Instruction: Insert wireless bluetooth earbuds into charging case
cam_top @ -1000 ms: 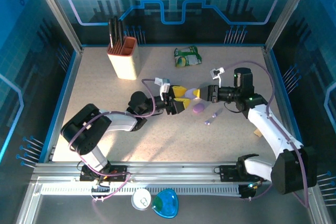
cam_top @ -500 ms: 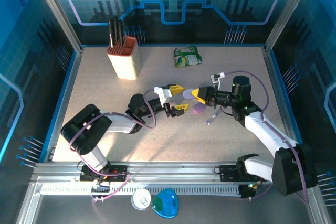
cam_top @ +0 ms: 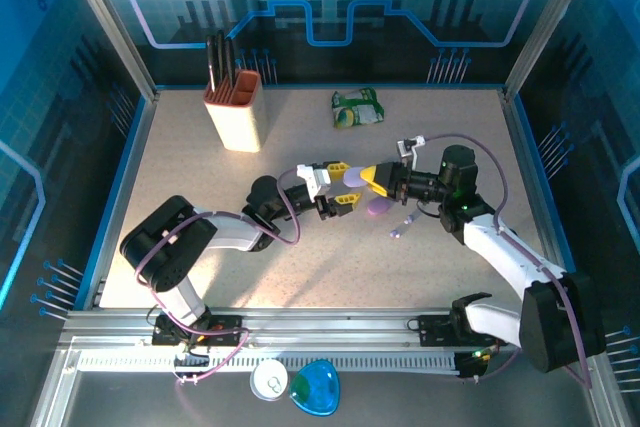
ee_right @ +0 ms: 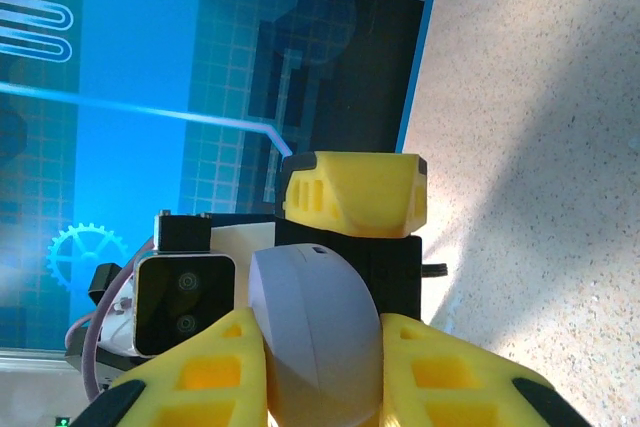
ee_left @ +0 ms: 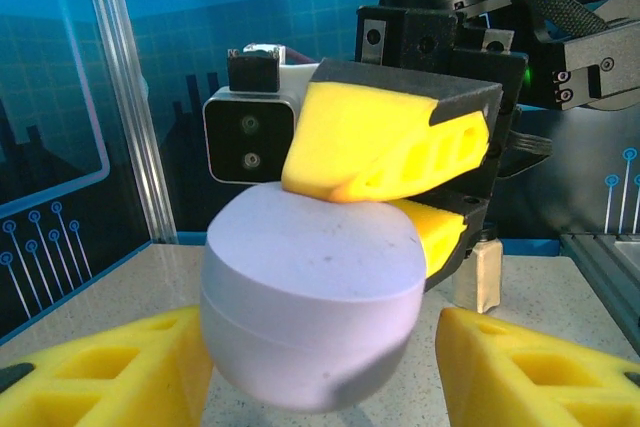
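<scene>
A lilac pebble-shaped charging case (cam_top: 355,179) hangs closed above the table's middle. My right gripper (cam_top: 368,180) is shut on it, and the right wrist view has the case (ee_right: 315,337) squeezed between its yellow pads (ee_right: 190,377). My left gripper (cam_top: 340,185) faces it, open, one finger (ee_left: 100,367) on each side of the case (ee_left: 310,307) and not pressing it. A small lilac earbud (cam_top: 401,225) lies on the table just right of the grippers. A second lilac pebble shape (cam_top: 378,207) rests on the table below the held case.
A beige knife block (cam_top: 235,112) stands at the back left. A green packet (cam_top: 358,107) lies at the back centre. A small wooden block (cam_top: 490,252) sits by the right forearm. Off the table's near edge lie a white disc (cam_top: 270,379) and a blue piece (cam_top: 316,387).
The left gripper's fingers have closed in a little toward the case. The right gripper now carries it alone and has shifted a little left.
</scene>
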Robot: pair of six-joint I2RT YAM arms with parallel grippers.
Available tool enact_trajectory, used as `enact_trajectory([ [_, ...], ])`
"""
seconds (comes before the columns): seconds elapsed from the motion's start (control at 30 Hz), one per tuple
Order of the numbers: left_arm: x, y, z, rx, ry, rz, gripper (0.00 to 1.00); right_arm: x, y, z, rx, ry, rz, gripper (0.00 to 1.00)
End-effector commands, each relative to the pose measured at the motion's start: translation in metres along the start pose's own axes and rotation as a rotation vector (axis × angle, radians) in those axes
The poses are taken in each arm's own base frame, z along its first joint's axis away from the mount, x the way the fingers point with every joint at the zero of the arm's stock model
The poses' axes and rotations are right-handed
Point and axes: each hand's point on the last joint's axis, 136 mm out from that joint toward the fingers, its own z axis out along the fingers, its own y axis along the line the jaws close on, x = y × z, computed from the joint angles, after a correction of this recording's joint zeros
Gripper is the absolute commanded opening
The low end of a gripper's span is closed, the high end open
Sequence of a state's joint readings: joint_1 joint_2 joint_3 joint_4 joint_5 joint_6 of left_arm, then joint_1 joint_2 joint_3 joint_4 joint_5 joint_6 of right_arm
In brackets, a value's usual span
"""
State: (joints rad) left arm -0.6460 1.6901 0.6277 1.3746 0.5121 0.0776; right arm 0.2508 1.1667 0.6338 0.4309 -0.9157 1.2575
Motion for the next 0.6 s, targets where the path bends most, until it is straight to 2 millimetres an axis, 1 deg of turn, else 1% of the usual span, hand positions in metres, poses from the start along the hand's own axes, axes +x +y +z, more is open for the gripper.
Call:
enact_trajectory([
  [0.0,-0.008,0.004,0.005,0.001,-0.032,0.025,0.58,0.008,-0.003,0.004,-0.006,0.04,0.017,0.1],
  [0.13,-0.007,0.004,0.007,0.007,-0.031,0.021,0.56,0.01,-0.007,0.004,0.008,0.045,0.029,0.1],
  [0.2,-0.007,0.004,0.007,0.01,-0.031,0.016,0.53,0.009,-0.007,0.004,0.01,0.042,0.033,0.1],
  [0.33,-0.006,0.004,0.008,0.012,-0.029,0.012,0.51,0.009,-0.009,0.005,0.012,0.047,0.039,0.1],
  [0.5,-0.007,0.003,0.008,0.018,-0.032,0.012,0.51,0.008,-0.013,0.006,0.017,0.053,0.054,0.1],
  [0.57,-0.006,0.002,0.008,0.023,-0.029,0.008,0.48,0.008,-0.012,0.007,0.012,0.054,0.053,0.1],
])
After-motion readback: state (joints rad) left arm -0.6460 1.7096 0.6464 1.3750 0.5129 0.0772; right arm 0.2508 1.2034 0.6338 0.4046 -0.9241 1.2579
